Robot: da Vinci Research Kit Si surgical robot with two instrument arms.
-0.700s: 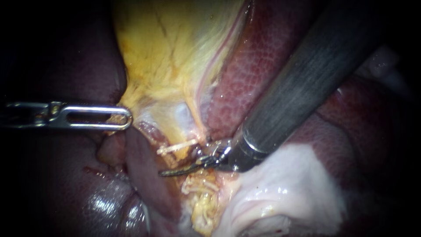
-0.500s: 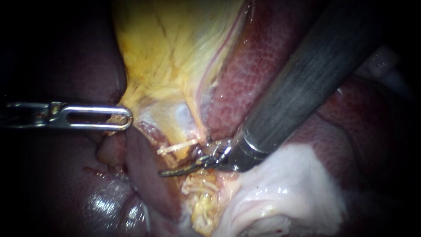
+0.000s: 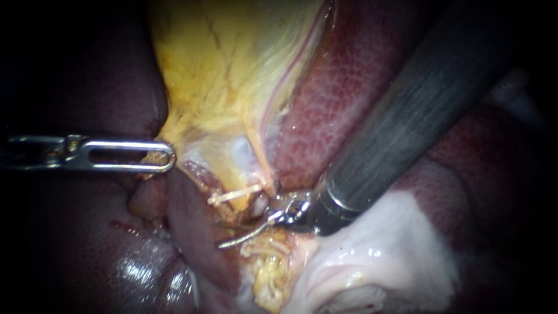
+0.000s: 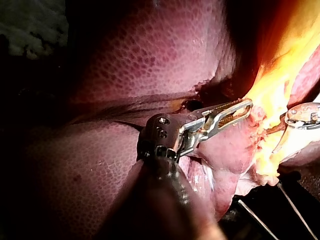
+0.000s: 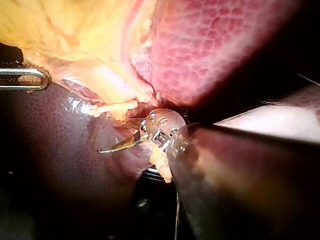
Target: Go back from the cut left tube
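- Right instrument: blades spread open and empty, lying just below the cut tube. Retreat judged hardly begun.
- Left instrument: jaws clamped on yellow tissue, apart from the tube.

cut tube | pale cream stub | nearly level | just under yellow tissue | left end free

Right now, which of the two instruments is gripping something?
The left instrument: its jaws clamp yellow tissue. The right instrument has open, empty jaws.
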